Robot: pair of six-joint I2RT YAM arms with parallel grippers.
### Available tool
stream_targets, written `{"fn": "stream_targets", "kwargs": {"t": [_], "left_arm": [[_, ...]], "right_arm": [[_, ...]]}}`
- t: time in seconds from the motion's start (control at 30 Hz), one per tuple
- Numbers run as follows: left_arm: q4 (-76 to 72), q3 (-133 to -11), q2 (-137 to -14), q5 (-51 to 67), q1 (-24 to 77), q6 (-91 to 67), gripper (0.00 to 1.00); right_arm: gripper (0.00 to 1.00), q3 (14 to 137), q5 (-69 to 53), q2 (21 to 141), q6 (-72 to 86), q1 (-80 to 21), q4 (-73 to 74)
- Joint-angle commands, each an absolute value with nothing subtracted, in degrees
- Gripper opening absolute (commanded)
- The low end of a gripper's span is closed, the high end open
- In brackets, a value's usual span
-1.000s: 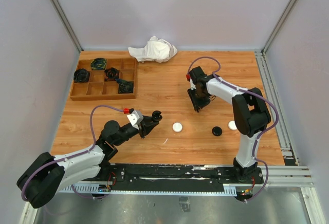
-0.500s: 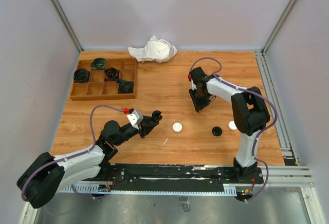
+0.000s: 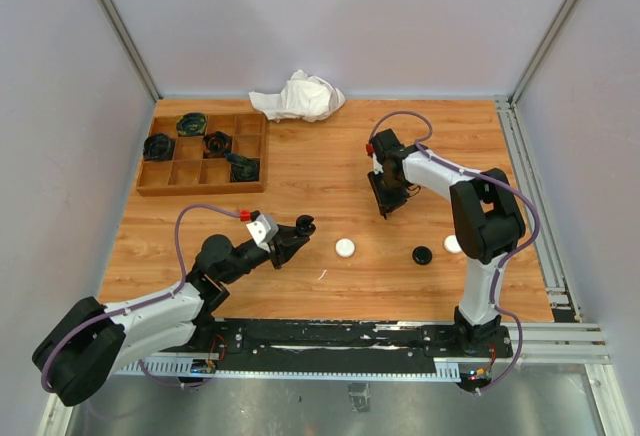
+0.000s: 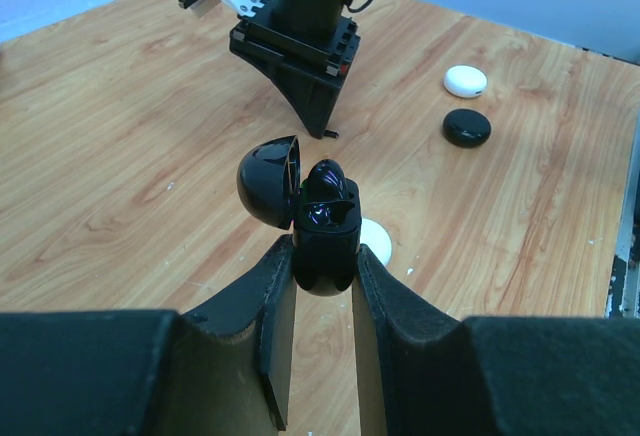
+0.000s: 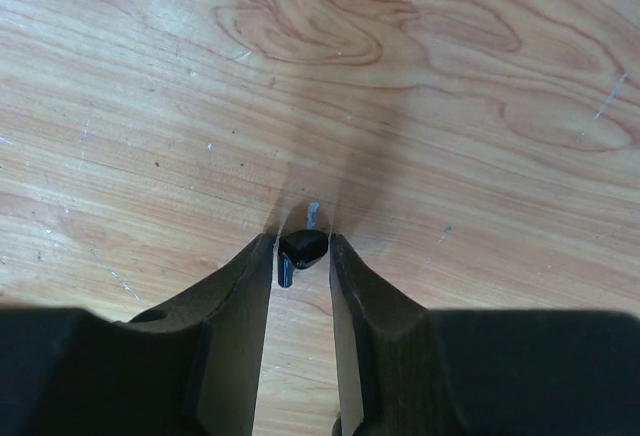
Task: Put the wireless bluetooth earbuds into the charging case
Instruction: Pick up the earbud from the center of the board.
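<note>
The left hand (image 4: 322,256) is clamped on a black charging case (image 4: 325,231), which it holds above the wooden surface (image 3: 300,176) with the lid (image 4: 268,184) swung open to the left. The right hand (image 5: 300,240) stands tips-down on the surface, its fingers narrowed onto a black earbud (image 5: 302,248) pinched between them. A white puck case (image 3: 345,247), a black puck case (image 3: 422,254) and a second white puck case (image 3: 453,244) lie nearby.

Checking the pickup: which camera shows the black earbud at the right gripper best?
Right wrist: the black earbud sits between the fingers of the right gripper. Left wrist shows that gripper's body and tips; top external hides the bud beneath it.
</note>
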State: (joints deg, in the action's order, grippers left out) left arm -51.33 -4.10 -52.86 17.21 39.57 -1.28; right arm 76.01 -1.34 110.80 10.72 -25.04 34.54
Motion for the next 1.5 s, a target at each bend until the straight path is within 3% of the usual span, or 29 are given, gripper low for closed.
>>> {"fn": "stream_targets", "kwargs": {"t": [0.0, 0.17, 0.87, 1.17, 1.47], "left_arm": [[-54.7, -4.8, -52.7, 17.5, 39.9, -1.5, 0.00], [-58.2, -3.9, -54.5, 17.2, 39.9, -2.9, 0.00], [-63.9, -6.6, -58.0, 16.3, 39.9, -7.9, 0.00], [-65.5, -9.1, -59.4, 18.2, 39.9, -8.0, 0.00], [-70.1, -7.8, -58.5, 21.3, 39.9, -6.1, 0.00]], "right_arm": [[0.30, 75.4, -1.7, 113.2, 11.0, -24.0, 33.2], [0.24, 75.1, -2.4, 112.2, 10.4, -24.5, 32.2], [0.26, 61.9, -4.6, 84.2, 13.2, -33.1, 14.5], [0.26, 55.5, 0.9, 67.0, 12.8, -45.1, 1.5], [0.26, 50.1, 3.0, 60.5, 10.6, -54.3, -11.8]]}}
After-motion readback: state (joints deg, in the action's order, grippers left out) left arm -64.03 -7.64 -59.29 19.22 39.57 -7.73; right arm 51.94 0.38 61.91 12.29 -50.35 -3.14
